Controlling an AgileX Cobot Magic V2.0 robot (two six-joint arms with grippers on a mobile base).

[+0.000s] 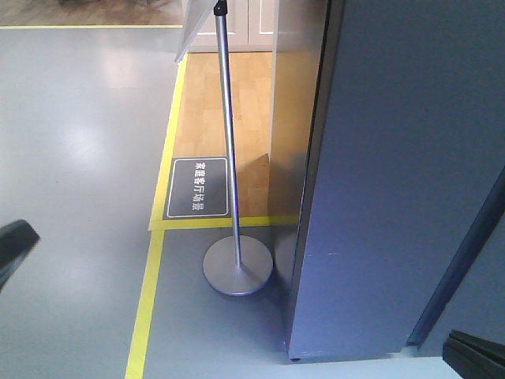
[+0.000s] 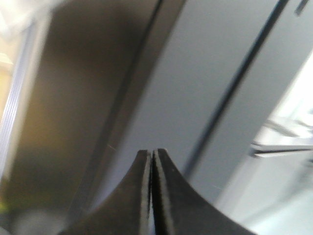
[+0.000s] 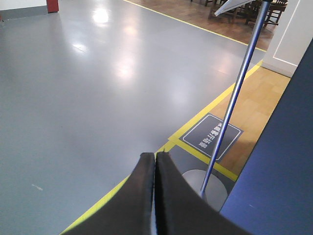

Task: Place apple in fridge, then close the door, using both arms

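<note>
The left claw (image 2: pixel 151 152) rises from the six o'clock edge of its wrist view with its two dark fingers (image 2: pixel 139 196) pressed flat together, only a hairline seam between them, and nothing held; it points up toward the tall dark grey fridge (image 2: pixel 195 73), whose panels fill that blurred picture and are split by a dark slanting seam running from one o'clock down toward six. At four o'clock there a pale strip with light ledges shows, too smeared to say whether it is the white inside. The right claw (image 3: pixel 155 155) likewise comes up from six o'clock in its own view, fingers (image 3: pixel 171 196) shut tight on nothing, aimed out over the glossy grey floor (image 3: pixel 88 98) with the edge of a dark blue-grey panel cutting in at four o'clock. In the front view the door (image 1: pixel 402 174) stands as a tall flat grey slab from twelve to five o'clock, its top cut off; a black arm part intrudes at eight o'clock and another at five, both mostly out of frame. Beside the slab a metal sign stand (image 1: pixel 237 264) rests on the floor near yellow tape (image 1: pixel 146 308) and a dark floor placard (image 1: pixel 197 188). The apple shows in no view
</note>
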